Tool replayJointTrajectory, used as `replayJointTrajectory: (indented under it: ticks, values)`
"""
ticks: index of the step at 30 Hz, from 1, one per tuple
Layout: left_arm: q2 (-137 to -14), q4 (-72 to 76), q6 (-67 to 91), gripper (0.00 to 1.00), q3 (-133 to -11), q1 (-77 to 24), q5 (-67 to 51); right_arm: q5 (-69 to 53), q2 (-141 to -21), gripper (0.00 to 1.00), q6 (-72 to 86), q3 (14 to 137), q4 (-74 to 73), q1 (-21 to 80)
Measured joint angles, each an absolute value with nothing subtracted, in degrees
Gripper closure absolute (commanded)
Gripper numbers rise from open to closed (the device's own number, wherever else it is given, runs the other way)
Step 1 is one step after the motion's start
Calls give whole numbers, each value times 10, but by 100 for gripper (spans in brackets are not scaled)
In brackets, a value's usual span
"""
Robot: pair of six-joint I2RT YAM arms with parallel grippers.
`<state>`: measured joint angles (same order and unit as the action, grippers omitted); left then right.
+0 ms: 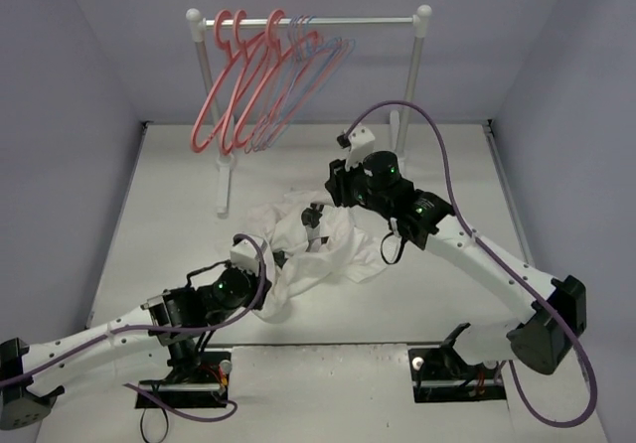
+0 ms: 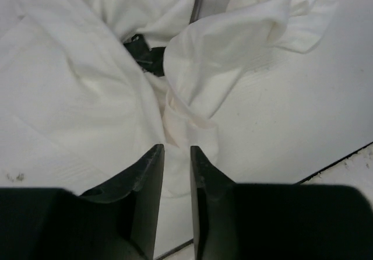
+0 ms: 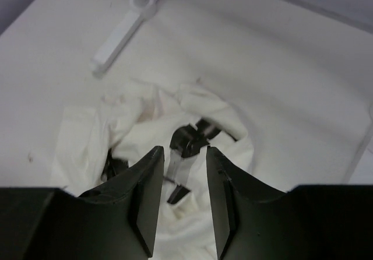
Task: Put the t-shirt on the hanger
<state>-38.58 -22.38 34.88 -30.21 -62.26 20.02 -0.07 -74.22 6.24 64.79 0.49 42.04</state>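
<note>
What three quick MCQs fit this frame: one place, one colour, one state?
1. Where is the t-shirt?
A. inside a box
B. crumpled on the table
C. draped over a chair

2. The thick hangers on the rail are:
A. pink-red
B. green
C. black

3. The right tool is:
A. shut on a green hanger
B. out of every view
C. open above the t-shirt

Answers:
1 B: the top view shows it bunched on the tabletop.
2 A: their thick outlines read pink-red against the back wall.
3 C: in the right wrist view its jaws stand apart, with the white cloth beyond them.
</note>
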Motion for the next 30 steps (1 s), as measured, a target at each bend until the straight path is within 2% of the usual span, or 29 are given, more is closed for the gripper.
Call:
replayJointTrajectory:
  ticks: [1,2,4,5,10,15,24,30]
  values:
    - [-384,-238,361,53,-302,-623,210,3,-762,68,72,674,7,412]
    - [-382,-253,374,45,-302,-623,223,7,-781,64,83,699,8,405]
    - [-375,-285,401,32,-309,-623,257,16,-822,50,103,751,10,395]
    - [-373,-302,413,30,-316,-623,277,20,-842,46,112,777,9,393]
    - [-402,-384,443,29,-436,-621,366,43,-942,46,157,910,25,395]
    - [-437,-419,463,29,-533,-618,398,66,-1037,50,182,1035,43,395]
    - [-430,-478,503,29,-537,-614,397,124,-1158,52,207,1157,60,394]
    - [-414,-488,514,29,-535,-610,390,135,-1200,55,210,1182,66,394]
